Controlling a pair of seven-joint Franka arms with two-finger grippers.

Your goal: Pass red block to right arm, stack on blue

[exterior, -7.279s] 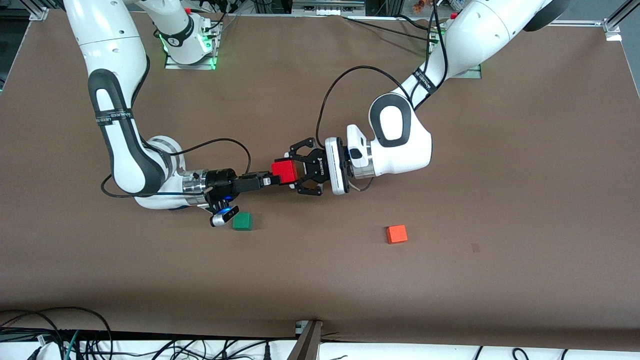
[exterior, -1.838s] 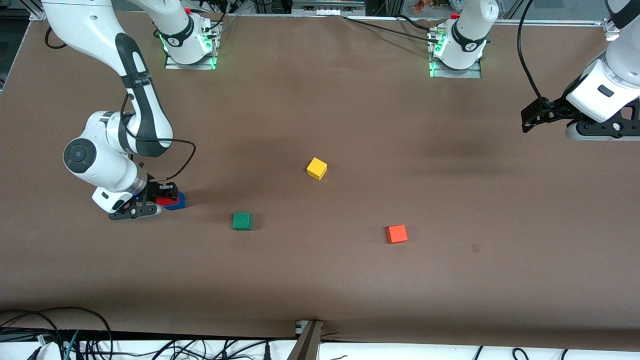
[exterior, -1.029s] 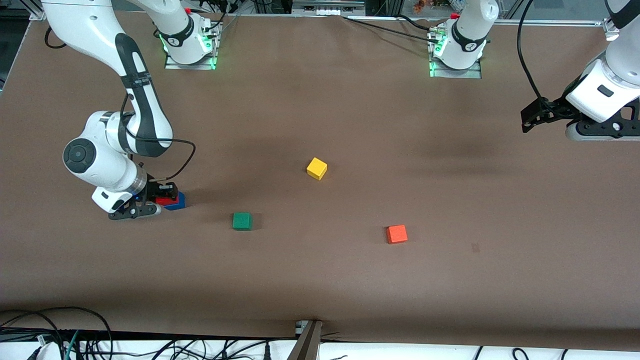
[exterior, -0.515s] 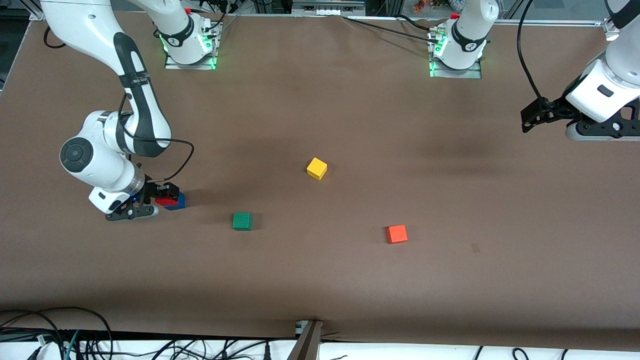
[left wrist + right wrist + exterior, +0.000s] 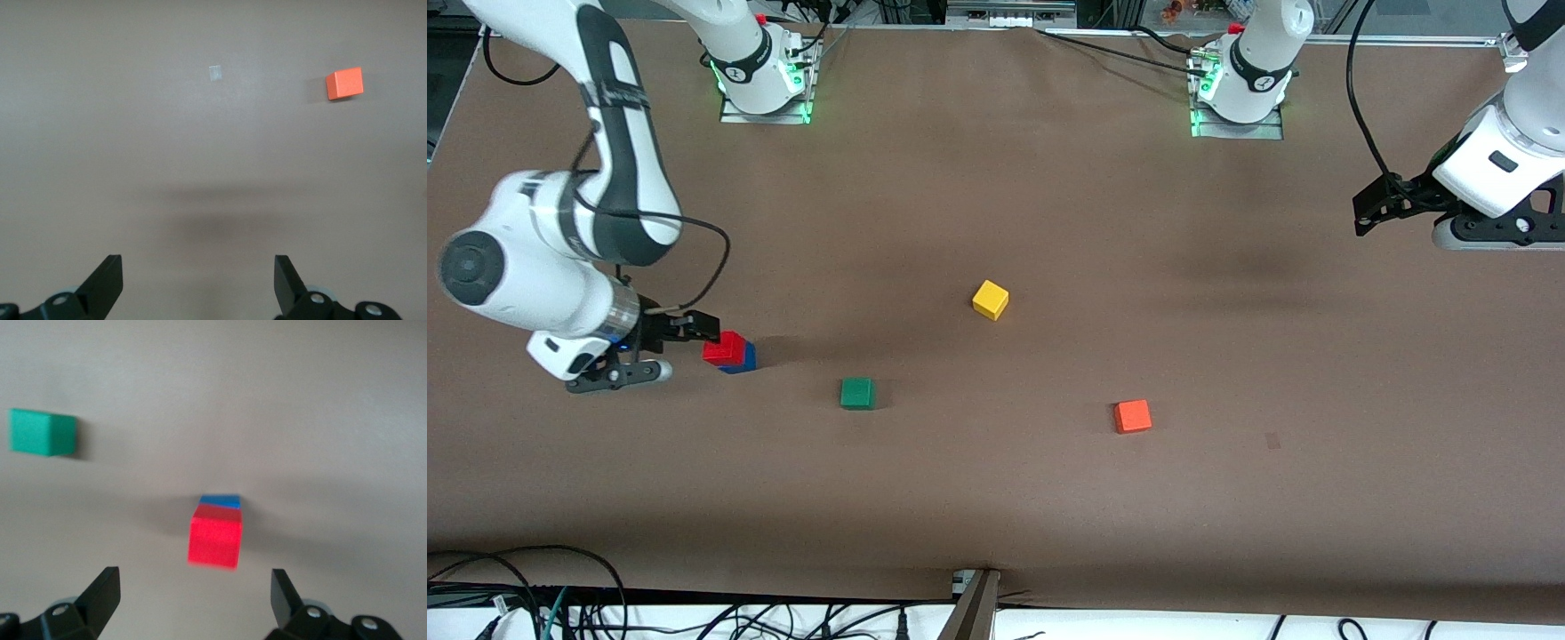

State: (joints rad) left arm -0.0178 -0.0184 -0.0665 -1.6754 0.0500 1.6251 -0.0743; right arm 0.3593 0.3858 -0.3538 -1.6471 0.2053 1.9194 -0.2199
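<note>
The red block (image 5: 722, 347) sits on the blue block (image 5: 742, 359) toward the right arm's end of the table. In the right wrist view the red block (image 5: 215, 540) covers most of the blue block (image 5: 221, 500). My right gripper (image 5: 708, 328) is open and hangs well above the stack, touching neither block; its jaws (image 5: 193, 600) hold nothing. Over the left arm's end of the table my left gripper (image 5: 1368, 212) waits, open and holding nothing, above bare table (image 5: 198, 283).
A green cube (image 5: 857, 393) lies beside the stack toward the table's middle. A yellow cube (image 5: 991, 300) lies mid-table. An orange-red cube (image 5: 1133, 416) lies nearer the front camera, also in the left wrist view (image 5: 344, 83). The arm bases stand at the back edge.
The right gripper opened, let go of the red block on the blue one, and rose away from the stack toward the right arm's end. The left arm rose and moved back toward its own end.
</note>
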